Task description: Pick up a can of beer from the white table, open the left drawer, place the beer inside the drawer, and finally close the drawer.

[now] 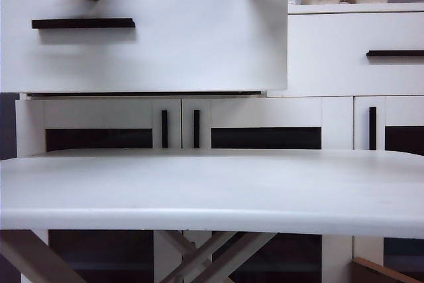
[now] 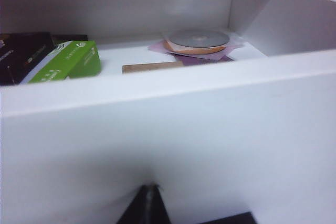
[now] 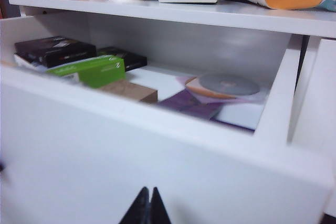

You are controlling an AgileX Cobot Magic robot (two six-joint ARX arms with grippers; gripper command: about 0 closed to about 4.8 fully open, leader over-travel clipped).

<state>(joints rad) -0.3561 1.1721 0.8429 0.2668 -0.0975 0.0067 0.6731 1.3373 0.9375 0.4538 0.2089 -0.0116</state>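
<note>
At the open drawer: you are facing the left drawer, pulled out over the white bench.
Left hand: fingers pressed together, pinching nothing, sitting close against the drawer front.
Right hand: likewise pressed together and empty, hovering just before the front panel.
Can of beer: you are not seeing it in any view; neither on the bench nor among the green box, the disc and the papers.
Step in hand: by my judgement, closing the drawer.
Next move: you are likely needing an even push on the front, both hands square.
</note>
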